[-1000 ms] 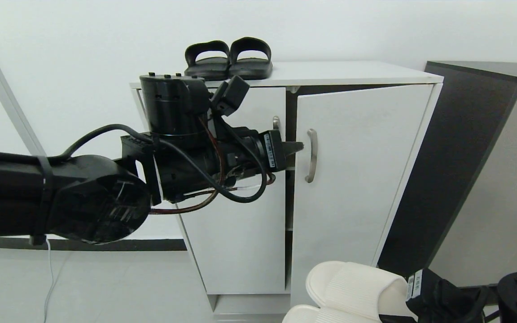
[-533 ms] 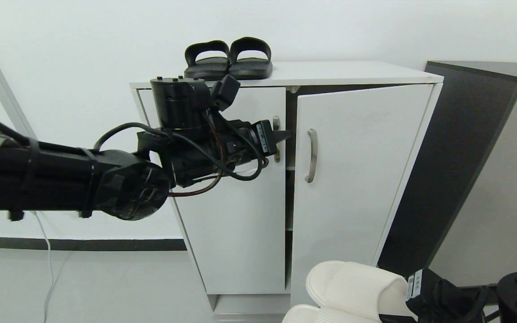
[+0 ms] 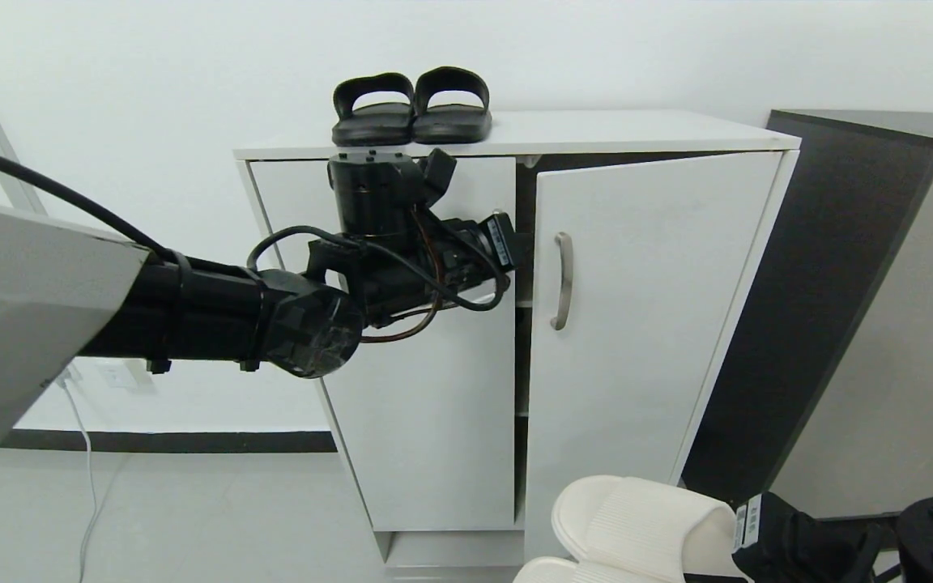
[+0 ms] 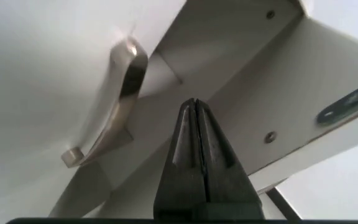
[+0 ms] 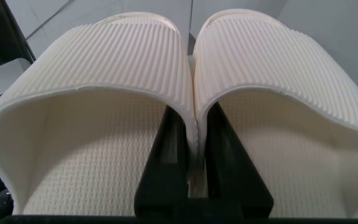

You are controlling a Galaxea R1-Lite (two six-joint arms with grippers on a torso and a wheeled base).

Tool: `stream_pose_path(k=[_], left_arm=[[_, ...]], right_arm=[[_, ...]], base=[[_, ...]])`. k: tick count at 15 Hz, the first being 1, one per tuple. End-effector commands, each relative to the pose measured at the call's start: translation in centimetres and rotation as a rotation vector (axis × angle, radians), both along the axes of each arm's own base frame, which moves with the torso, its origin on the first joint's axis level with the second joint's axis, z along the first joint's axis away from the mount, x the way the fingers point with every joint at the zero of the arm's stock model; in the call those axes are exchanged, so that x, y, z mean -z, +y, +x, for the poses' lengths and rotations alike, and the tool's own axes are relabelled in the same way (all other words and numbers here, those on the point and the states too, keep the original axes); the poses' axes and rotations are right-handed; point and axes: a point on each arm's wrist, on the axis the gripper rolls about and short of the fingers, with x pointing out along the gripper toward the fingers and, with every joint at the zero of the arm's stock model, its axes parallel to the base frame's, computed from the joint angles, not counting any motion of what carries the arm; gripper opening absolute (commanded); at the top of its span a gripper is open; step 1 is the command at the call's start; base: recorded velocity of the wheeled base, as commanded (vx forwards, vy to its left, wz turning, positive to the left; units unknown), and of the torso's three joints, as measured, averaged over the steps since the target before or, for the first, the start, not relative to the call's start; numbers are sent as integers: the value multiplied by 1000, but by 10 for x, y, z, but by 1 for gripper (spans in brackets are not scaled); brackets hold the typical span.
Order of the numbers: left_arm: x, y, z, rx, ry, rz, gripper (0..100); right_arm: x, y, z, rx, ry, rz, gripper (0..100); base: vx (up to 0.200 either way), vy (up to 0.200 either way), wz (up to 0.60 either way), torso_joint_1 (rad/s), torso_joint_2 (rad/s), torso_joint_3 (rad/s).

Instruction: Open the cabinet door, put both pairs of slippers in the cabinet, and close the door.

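Between the flat doors of the white cabinet, the left hand is pinched shut beside a curved metal handle. Lower down, the right hand clamps two ribbed cream slippers; smooth black slippers sit on top.

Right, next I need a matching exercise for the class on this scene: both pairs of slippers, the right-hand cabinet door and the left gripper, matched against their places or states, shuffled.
Things
1. black slippers
2. white slippers
3. right-hand cabinet door
4. left gripper

Places or states
A. ajar
B. held by the right gripper
C. on top of the cabinet
D. shut, close to the left-hand door's handle

Pairs: 1-C, 2-B, 3-A, 4-D
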Motion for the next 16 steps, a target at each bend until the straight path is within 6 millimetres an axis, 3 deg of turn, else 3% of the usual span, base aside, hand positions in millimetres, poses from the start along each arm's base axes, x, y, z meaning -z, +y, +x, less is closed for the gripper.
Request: stream_pose_path(k=[1,4,7,10,13,16], left_arm=[[7,-5,-3,11,17,12,0],[18,-17,-39,94,4,49,0],[23,-34,-88,212,-50,68,0],[18,-33,-90,211,-67,62,0],[10,10,-95,125,-68,63,0],[11,66,-137,66,-53,75,0]], right_arm=[[1,0,-1,-4,2,-2,0],[0,0,-1,-7,1,-1,0],[0,1,-6,-31,2,0,0],[0,1,-7,-32,0,0,0],[-2,0,0,5,-8,8,0],[-7,3,13,47,-22,24,0]], base=[[-200,0,0,7,-2,2],[-200,0,0,2,4,-1],[-200,0,0,-2,2,1],[-133,0,0,2,0,2],[0,0,0,0,0,0],[0,0,0,0,0,0]])
